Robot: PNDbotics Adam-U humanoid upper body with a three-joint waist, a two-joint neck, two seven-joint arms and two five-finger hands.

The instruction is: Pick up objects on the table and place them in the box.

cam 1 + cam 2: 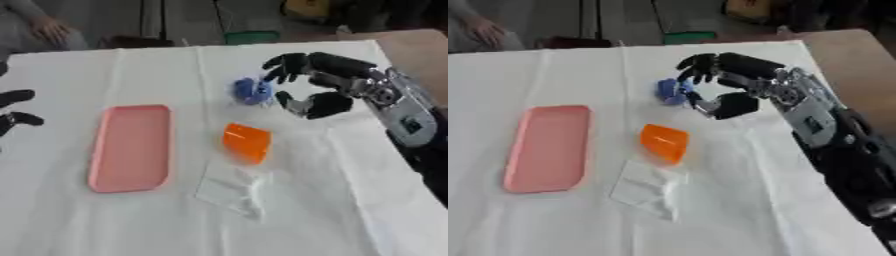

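Beside the blue object [253, 91], the right hand [322, 85] hovers, fingers curled wide, holding nothing.

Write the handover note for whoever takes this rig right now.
Right hand: open, fingers curved, right beside the blue object, not yet closed on it.
Left hand: idle at the left edge, only dark fingers show.
On the white table: orange object mid-table, clear plastic piece just in front of it, pink tray to the left, empty.
Done: nothing placed. Left: all three objects.
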